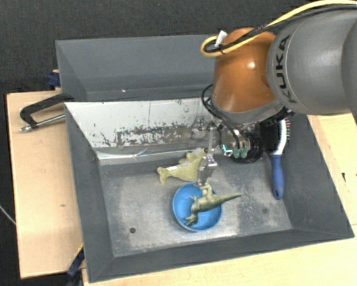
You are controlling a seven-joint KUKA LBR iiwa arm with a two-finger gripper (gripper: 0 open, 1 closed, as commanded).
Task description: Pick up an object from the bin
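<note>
I am looking down into the grey bin [129,202]. The big grey arm [321,62] comes in over the bin's right edge, and its orange cover [240,70] hangs above the back right part of the bin.

The claw [205,179] points down near the middle of the bin floor. I cannot tell if the claw is open or closed, and I cannot see anything held in it.

Right under the claw is a green toy dinosaur [210,201]. It is thin, and its long tail points toward the right edge. It lies on top of a blue round dish [185,202]. The dish sits on the floor, a bit closer to the front edge than to the back wall. The tip of the claw is just above the dinosaur's back, at the dish's back rim. I cannot tell if it touches the toy.

Just beside the claw, on the side toward the left edge, lies a yellow toy fish [180,169]. It is close to the dish.

A brush [276,177] with a blue handle, a white head and dark bristles lies near the right wall, well apart from the dish.
</note>
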